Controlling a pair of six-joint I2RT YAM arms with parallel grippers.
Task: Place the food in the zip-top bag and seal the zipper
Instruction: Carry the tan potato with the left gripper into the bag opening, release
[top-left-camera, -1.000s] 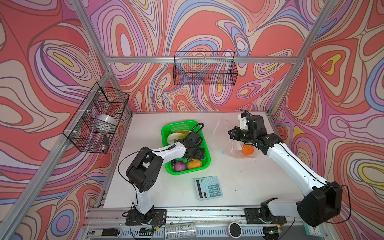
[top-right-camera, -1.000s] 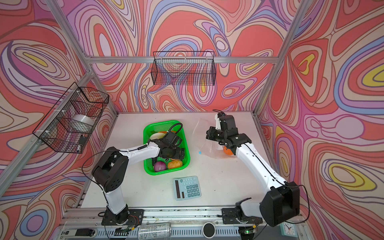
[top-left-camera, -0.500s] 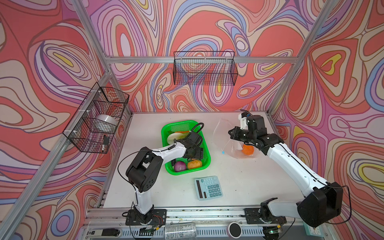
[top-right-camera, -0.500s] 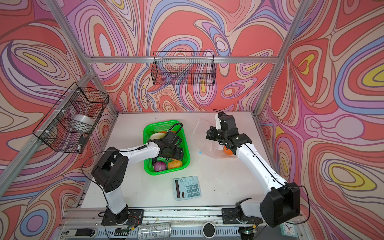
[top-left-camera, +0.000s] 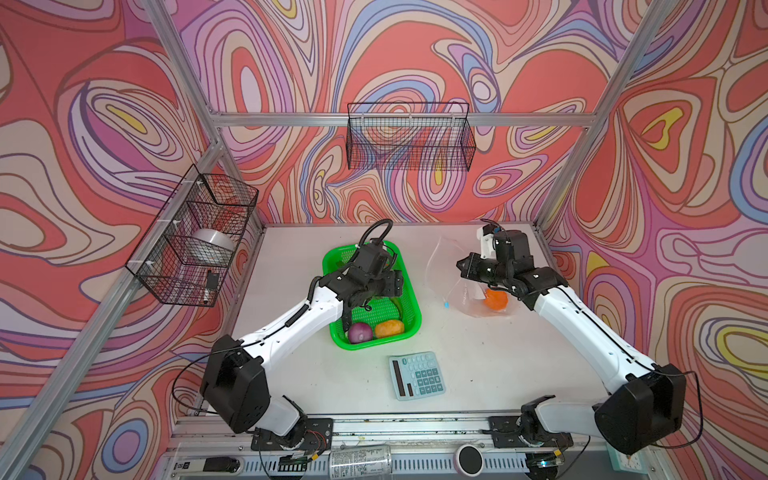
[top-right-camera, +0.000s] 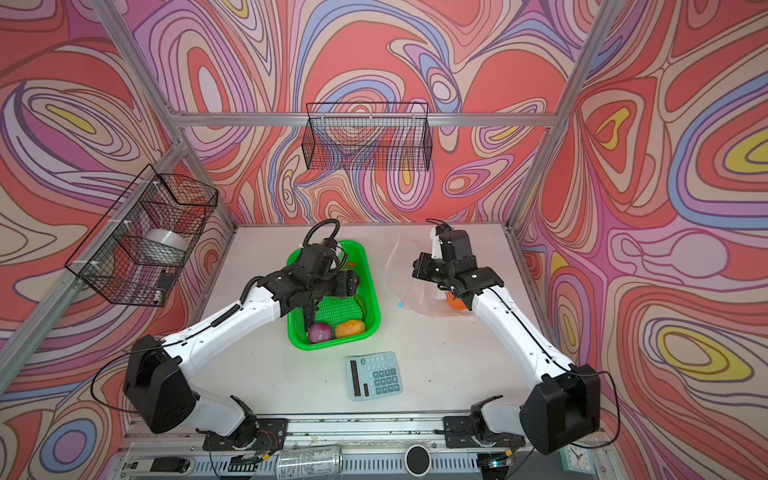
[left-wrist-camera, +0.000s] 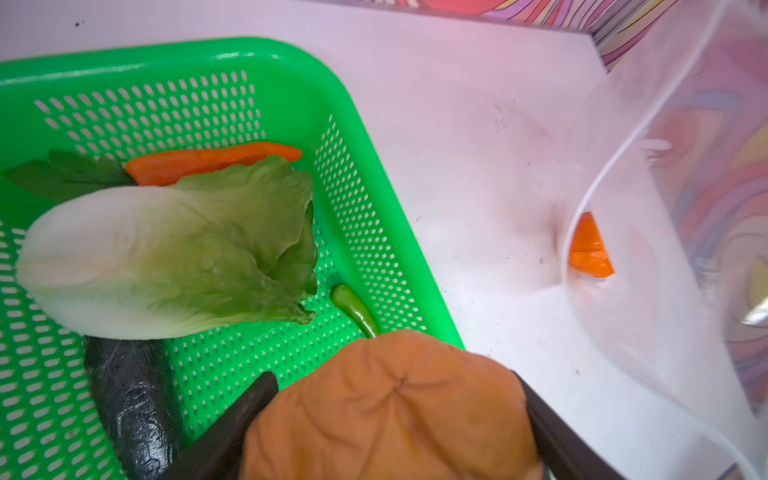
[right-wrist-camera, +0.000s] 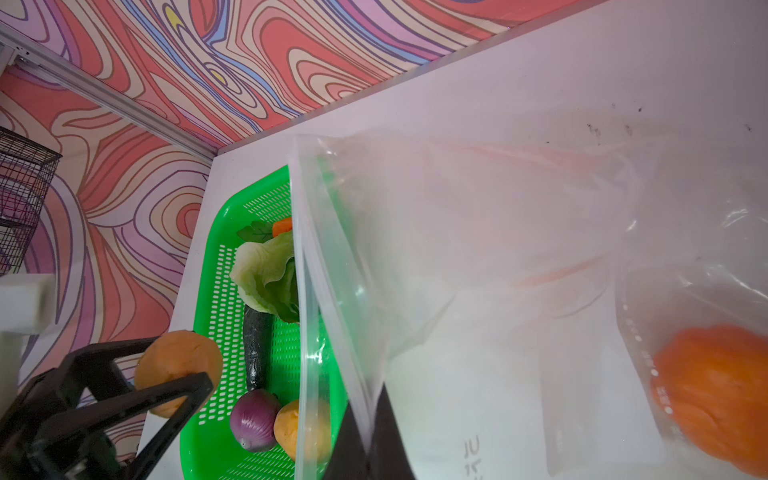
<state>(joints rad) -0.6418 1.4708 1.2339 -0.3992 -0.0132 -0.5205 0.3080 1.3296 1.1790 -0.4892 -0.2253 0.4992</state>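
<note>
My left gripper pinches a potato. One dark finger presses on each side of it. I hold it over the basket, above the rim on the side that faces the bag.

My right gripper is pressed together on the bag's mouth edge. In the right wrist view the clear plastic runs down into my dark fingers. That edge is lifted off the table, and the bag's far end lies on it. The mouth gapes toward the basket. The zipper is unsealed, and its light-blue slider hangs low at the end of the mouth, near the table, between basket and pumpkin.

The pumpkin is already inside the bag, at its closed end, just beside my right arm.

The rest of the food is in the basket:
- The cabbage lies on its side.
- The carrot is behind the cabbage, touching its leaves.
- The eggplant pokes out from under the cabbage's white end.
- The pepper lies by the wall near my potato.
- The onion and the other potato sit side by side, touching, at the basket's near end.

A calculator lies on the table in front of the basket, apart from it.
</note>
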